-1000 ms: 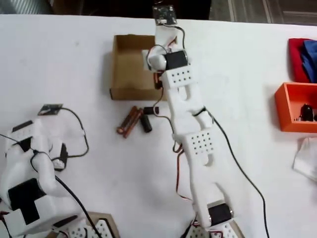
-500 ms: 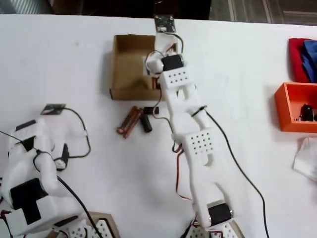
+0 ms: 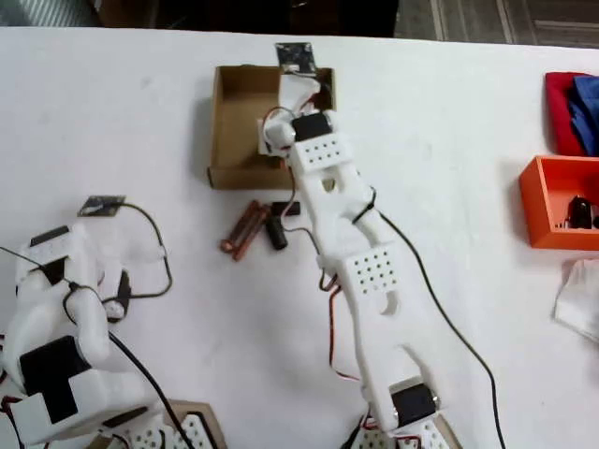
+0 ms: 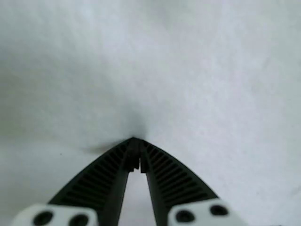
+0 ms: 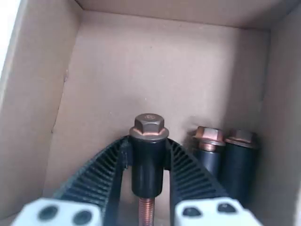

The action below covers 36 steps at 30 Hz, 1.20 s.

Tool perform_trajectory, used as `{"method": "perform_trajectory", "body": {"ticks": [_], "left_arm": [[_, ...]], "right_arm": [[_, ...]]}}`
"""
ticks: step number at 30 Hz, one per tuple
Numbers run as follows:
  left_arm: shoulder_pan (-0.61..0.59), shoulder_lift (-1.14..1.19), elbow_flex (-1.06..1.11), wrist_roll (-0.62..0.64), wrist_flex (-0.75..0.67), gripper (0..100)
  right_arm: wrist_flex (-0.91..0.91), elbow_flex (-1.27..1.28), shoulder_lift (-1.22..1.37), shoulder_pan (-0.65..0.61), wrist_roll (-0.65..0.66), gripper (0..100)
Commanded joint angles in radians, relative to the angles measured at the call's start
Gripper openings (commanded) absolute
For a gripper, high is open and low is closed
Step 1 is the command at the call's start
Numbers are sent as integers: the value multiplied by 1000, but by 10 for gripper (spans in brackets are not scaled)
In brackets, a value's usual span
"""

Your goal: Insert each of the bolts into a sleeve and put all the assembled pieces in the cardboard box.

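The right gripper point(image 5: 148, 151) squeezes a sleeved bolt point(image 5: 149, 134) inside the cardboard box point(image 5: 37, 103), just beside two finished pieces point(image 5: 225, 157). The box is bare on the other side. The left gripper point(image 4: 134, 153) is pinched together, empty.

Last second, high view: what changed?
The right gripper, shut on a copper bolt in a black sleeve, swung left from the right edge of the brown cardboard box to over its inside. Unchanged: the left arm stayed folded; the loose copper bolts and loose black sleeves lie beside the box.
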Motion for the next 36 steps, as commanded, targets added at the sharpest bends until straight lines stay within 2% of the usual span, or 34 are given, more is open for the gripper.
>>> {"method": "perform_trajectory", "body": {"ticks": [1, 23, 29, 36], "left_arm": [[37, 8, 5, -3, -32, 31], [37, 8, 5, -3, -37, 31], [37, 8, 5, -3, -37, 31], [35, 8, 5, -3, -37, 31]], "right_arm": [[-18, -8, -22, 7, -9, 22], [33, -18, 39, 10, -3, 28], [65, -20, 36, 10, -3, 183], [130, -104, -7, 8, -3, 142]]}}
